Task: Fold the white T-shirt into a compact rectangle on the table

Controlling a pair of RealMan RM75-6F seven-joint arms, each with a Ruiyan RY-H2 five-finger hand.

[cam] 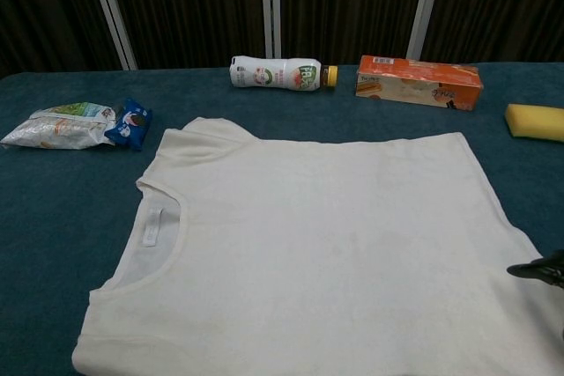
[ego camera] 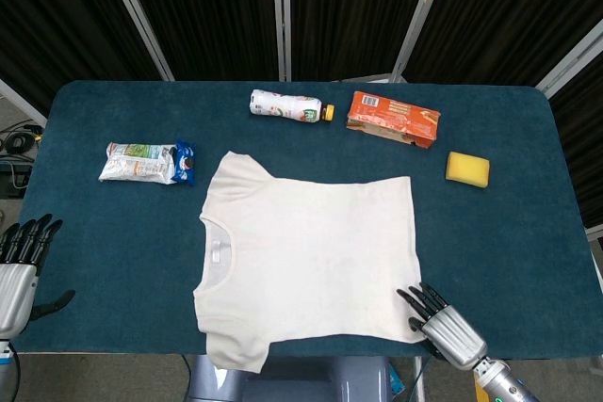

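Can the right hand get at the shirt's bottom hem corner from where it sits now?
Probably yes. The right hand lies at the T-shirt's near hem corner, fingertips at the cloth edge, nothing between them. Actual contact can't be confirmed.

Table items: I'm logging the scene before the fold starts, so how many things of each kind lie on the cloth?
Garment: 1, the white T-shirt
Drink bottle: 1, the bottle lying on its side
Carton: 1, the orange box
Snack pack: 1, the white bag with the blue end
Sponge: 1, the yellow sponge
Total: 5
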